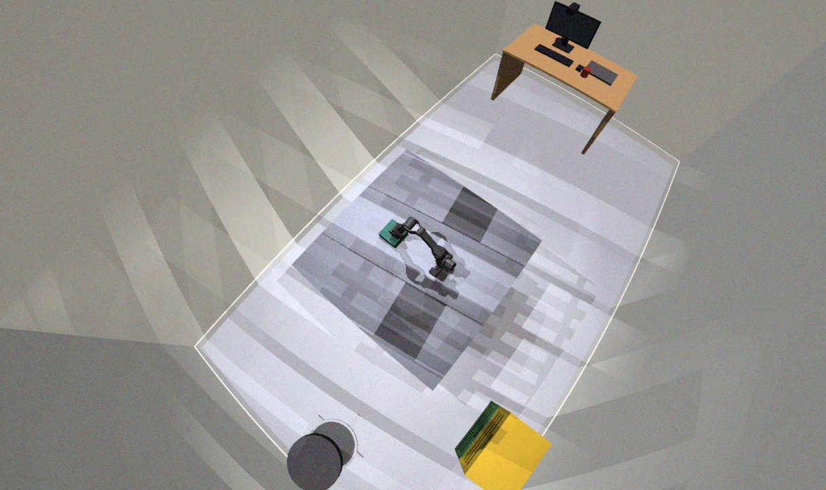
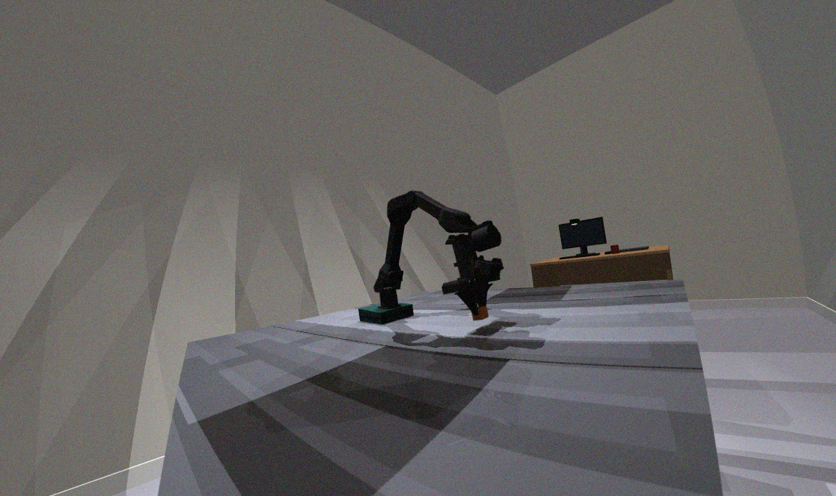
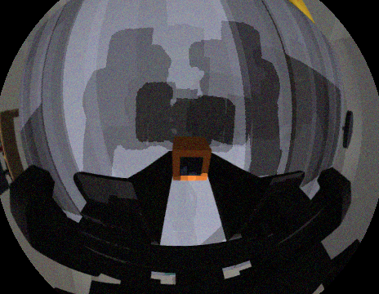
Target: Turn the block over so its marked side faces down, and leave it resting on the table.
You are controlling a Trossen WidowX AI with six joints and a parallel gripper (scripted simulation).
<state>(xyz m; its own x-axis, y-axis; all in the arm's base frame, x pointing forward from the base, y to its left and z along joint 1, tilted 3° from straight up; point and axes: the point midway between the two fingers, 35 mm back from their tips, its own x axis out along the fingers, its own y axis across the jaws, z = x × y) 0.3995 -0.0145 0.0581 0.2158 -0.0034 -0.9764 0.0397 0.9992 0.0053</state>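
The small orange block [image 2: 480,313] [image 3: 191,144] is between my fingertips. Its face with the dark square mark [image 3: 191,166] looks up toward the wrist camera. My gripper [image 2: 479,306] [image 3: 189,155] points down and is shut on the block, one finger on either side. In the exterior view the block appears slightly above the table [image 2: 562,425] [image 1: 366,262], with a shadow below it. In the top view the arm hides the block.
The arm's teal base [image 1: 389,233] [image 2: 384,313] stands on the same table. Off the table are a wooden desk [image 1: 586,88] [image 2: 599,271] with a monitor [image 1: 572,24] [image 2: 582,234], a yellow box [image 1: 513,456] [image 3: 304,9] and a dark round object [image 1: 314,461].
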